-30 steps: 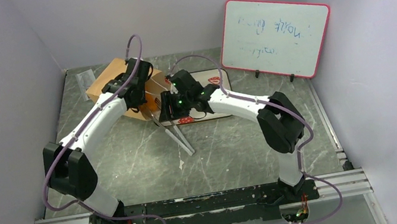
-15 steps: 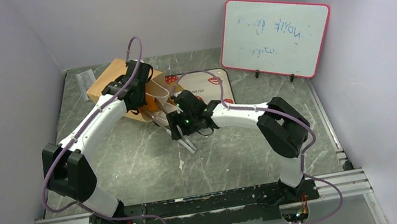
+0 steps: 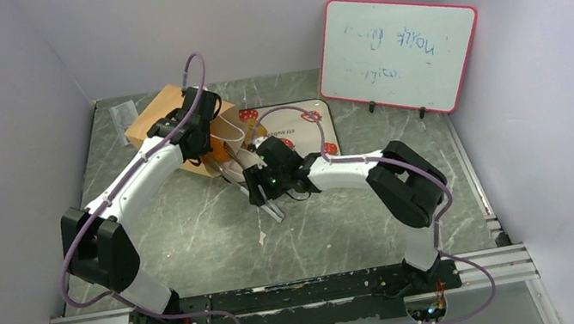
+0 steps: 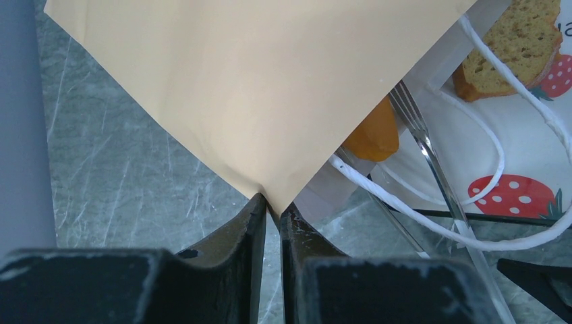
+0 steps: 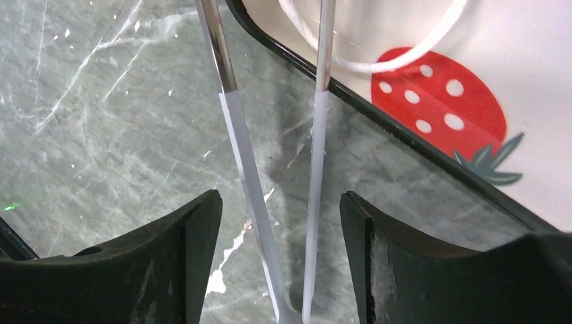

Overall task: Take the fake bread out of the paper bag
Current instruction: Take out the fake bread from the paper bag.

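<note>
Left end effector (image 4: pixel 270 206) pinches one paper bag (image 4: pixel 256 81); right end effector (image 5: pixel 278 199) gapes (astride one tongs (image 5: pixel 234 125)).

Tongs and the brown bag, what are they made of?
The tongs look like metal: thin, silvery, mirror-shiny toward the tips, duller grey near the joined end. The paper bag looks like matte tan kraft paper, with a sharp creased corner. Its handles seem to be twisted white cord.
</note>
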